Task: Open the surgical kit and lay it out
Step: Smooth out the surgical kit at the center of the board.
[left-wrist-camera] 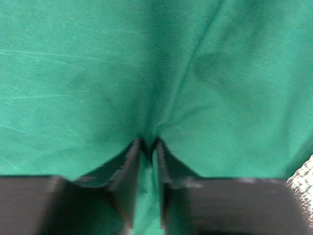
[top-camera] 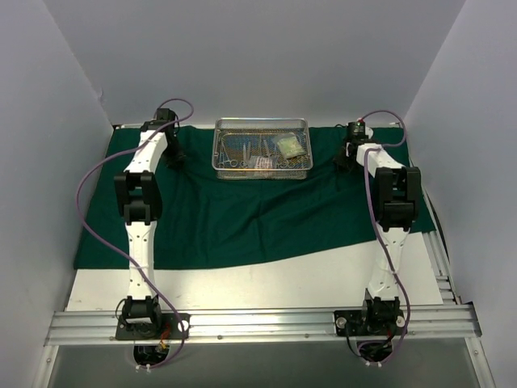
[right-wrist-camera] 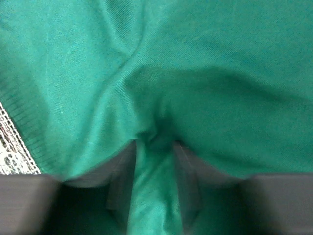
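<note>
Cloth wrap [top-camera: 242, 218]: lying spread open over the table [top-camera: 242, 283], dark green, rumpled.
Wire-mesh tray [top-camera: 261, 121]: sitting on the wrap's far middle, long axis running left to right, lying between both pincers, neither arm clearly nearer.
Left gripper [left-wrist-camera: 148, 143]: bearing on cloth just left of the tray, a ridge standing between slightly parted fingers; clamped or slack, cannot tell.
Right gripper [right-wrist-camera: 155, 143]: mirroring it at the tray's right, same doubt.
Instruments [top-camera: 242, 153], packet [top-camera: 289, 145]: resting inside the tray.

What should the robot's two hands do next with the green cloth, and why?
Probably let go and lift both grippers clear. The green cloth already lies spread open, the tray is uncovered, and the left gripper and right gripper each have only a small fold between their fingers.
</note>
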Available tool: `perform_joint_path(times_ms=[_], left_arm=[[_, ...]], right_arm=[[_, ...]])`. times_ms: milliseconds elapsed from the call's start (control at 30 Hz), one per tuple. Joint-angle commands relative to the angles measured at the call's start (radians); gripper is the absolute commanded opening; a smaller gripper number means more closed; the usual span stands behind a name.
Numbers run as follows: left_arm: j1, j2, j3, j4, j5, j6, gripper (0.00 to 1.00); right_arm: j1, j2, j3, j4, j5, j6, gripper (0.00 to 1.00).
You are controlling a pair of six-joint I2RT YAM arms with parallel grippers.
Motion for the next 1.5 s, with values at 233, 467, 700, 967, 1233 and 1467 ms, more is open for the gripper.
perform_joint_path(times_ms=[233,467,700,967,1233,1467], left_arm=[[0.059,-0.321,-0.209,0.039,-0.056,0.002,0.87],[0.061,-0.693,-0.614,0.135,-0.048,-0.05,0.94],[0.05,-0.948,-0.99,0.211,-0.004,-0.052,0.94],[0.016,-1.201,-1.251,0.252,-0.011,-0.029,0.94],[0.016,-1.217,-1.262,0.253,-0.028,-0.026,0.94],[0.016,-1.217,-1.271,0.25,-0.042,-0.027,0.94]], right_arm=[[-0.03,-0.284,-0.117,-0.148,0.144,-0.047,0.64],[-0.043,-0.563,-0.4,-0.11,0.216,0.062,0.71],[-0.07,-0.725,-0.692,0.054,0.118,0.133,0.78],[-0.085,-0.78,-0.939,0.262,0.064,0.208,0.79],[-0.108,-0.797,-1.068,0.195,0.053,0.301,0.79],[-0.145,-1.007,-1.175,-0.073,0.101,0.384,0.78]])
